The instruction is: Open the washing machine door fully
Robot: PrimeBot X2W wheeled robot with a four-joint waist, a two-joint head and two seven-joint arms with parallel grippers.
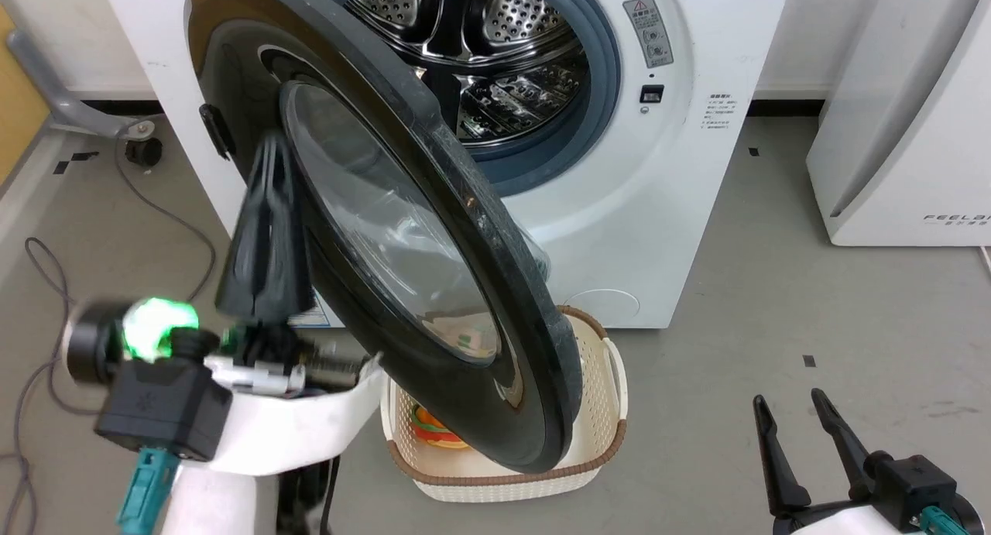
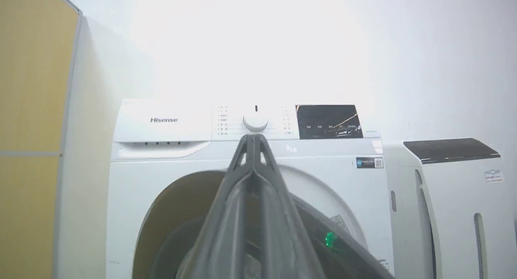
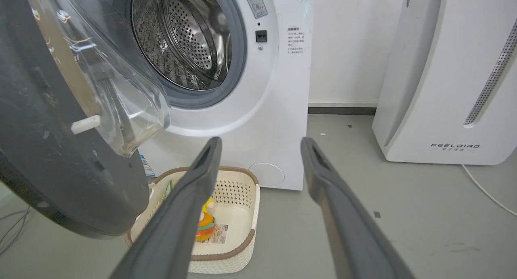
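Left gripper (image 1: 271, 152) clenched on nothing, its 2 fingers together beside the partly open washing machine door (image 1: 372, 210).
The fingers lie close along the door's glossy outer face, hinge side; I can't tell if they touch. The door stands out from the washing machine (image 1: 619, 210), its lower edge over a white basket (image 1: 596, 411) holding a colourful toy (image 1: 433, 428). The right gripper (image 1: 790, 402) sits low, fingers spread, empty, well apart. A FEELBIRD appliance (image 1: 890, 132) stands to the right and cables (image 1: 46, 272) lie on the left.
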